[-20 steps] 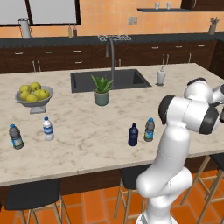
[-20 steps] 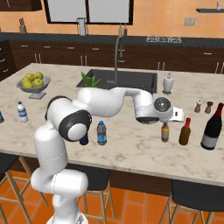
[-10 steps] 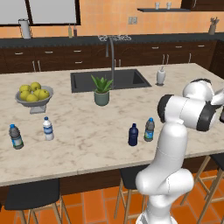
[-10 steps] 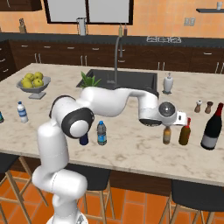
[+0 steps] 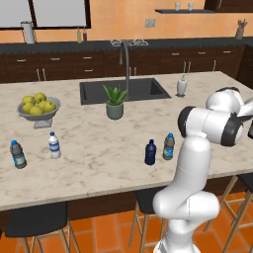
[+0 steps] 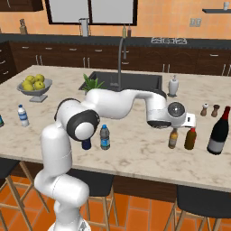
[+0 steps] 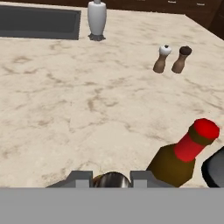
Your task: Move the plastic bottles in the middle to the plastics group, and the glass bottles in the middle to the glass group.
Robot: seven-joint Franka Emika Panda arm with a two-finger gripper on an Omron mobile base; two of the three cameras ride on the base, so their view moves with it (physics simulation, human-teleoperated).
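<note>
Orange walls (image 5: 123,20), dark cabinets (image 6: 135,58)

The slender amber-brown glass bottle (image 6: 173,138) has its neck hidden behind the white hand. In the hand view, just its round metal cap (image 7: 112,180) shows, and the large dark bottle (image 7: 215,170) is cut off at right.

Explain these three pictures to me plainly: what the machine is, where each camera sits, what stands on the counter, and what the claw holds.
It's a white robot arm on a rolling base. Two cameras look over it from behind; one rides on its hand. Its gripper is shut on the amber bottle, set beside the red-necked bottle and a big dark bottle. The marble counter also carries a navy bottle, a clear bottle, two water bottles, a fruit bowl, a plant and shakers.
</note>
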